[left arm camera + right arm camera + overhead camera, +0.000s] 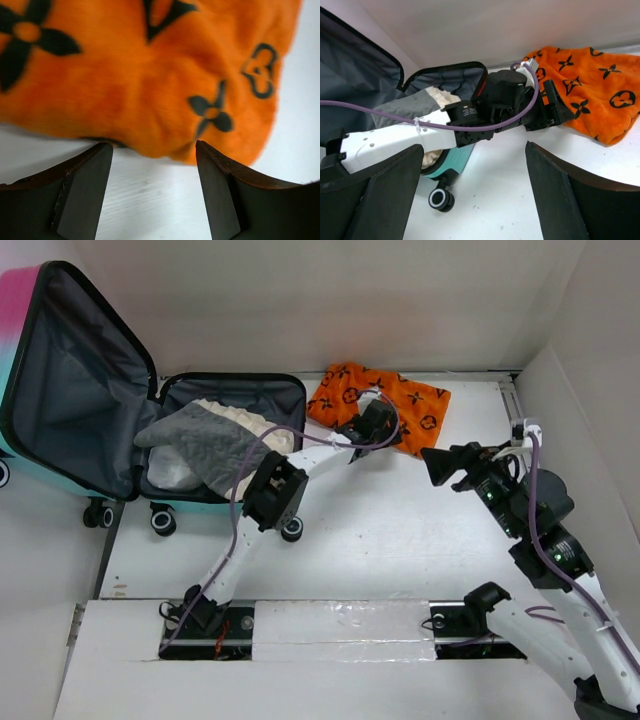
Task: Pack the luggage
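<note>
Reaching arm: left, stretched forward beside the luggage (pixel 60 360), elbow bent.
Left end effector (pixel 154 150): partly open at the near edge of the orange cloth (pixel 420 405), gripping nothing.
Right end effector (pixel 437 464): spread wide, empty, pointing left.
Luggage: open, far-left on the surface (pixel 400 540), lid upright.
Counts: two arms; one orange cloth; two garments inside, grey garment (pixel 205 445) and cream garment (pixel 252 421).

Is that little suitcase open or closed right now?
Open. The suitcase has its lid swung up, dark lining showing, and a grey garment and a cream garment lie in its lower half.
</note>
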Tool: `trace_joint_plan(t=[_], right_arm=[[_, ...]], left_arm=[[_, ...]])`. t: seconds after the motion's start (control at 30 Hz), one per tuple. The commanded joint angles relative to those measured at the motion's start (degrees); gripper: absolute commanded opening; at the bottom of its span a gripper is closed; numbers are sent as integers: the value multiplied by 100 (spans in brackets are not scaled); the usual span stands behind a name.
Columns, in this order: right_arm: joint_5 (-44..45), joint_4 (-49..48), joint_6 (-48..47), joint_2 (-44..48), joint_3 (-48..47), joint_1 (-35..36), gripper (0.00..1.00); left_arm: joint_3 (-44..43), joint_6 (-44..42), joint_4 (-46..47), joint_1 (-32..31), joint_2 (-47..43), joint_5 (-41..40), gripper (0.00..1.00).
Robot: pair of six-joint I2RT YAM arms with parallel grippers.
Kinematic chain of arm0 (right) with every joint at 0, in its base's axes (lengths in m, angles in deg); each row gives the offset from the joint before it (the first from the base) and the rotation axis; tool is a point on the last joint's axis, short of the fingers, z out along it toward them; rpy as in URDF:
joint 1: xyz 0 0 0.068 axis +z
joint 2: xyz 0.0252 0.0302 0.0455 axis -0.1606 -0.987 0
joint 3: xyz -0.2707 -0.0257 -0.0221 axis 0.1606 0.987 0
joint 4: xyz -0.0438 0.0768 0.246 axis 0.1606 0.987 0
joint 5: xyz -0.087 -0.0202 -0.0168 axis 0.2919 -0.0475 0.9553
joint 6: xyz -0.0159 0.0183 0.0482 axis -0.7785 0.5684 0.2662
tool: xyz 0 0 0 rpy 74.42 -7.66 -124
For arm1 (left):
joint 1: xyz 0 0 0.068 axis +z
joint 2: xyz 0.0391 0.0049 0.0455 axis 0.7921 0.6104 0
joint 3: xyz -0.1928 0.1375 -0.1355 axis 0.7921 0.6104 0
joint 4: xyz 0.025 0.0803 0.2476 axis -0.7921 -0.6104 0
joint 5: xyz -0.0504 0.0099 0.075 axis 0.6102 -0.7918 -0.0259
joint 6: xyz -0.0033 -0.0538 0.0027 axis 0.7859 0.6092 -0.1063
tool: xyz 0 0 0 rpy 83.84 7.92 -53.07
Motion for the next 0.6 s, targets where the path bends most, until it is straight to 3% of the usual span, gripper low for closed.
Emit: trace_joint_plan(t=[0.0, 0.17, 0.23, 0.33, 0.4, 0.57], right_arm=[[45, -34, -54, -33, 17, 53, 88], [-60, -148, -54, -85, 131, 53, 88], [-60, -149, -54, -85, 132, 53, 88], [-60, -202, -54, -138, 192, 53, 88], [-60, -254, -54, -138, 193, 53, 88], [-113, -386, -106, -244, 193, 53, 88]], left_arm=[[-498, 429, 287, -105, -36, 207, 63], [-867, 710, 349, -105, 500, 355, 63], [-929, 763, 523, -105, 624, 497, 53], [-859, 763, 639, -158, 746, 769, 17], [-807, 632, 639, -158, 747, 1067, 3], [149, -228, 586, -596, 54, 1148, 0]])
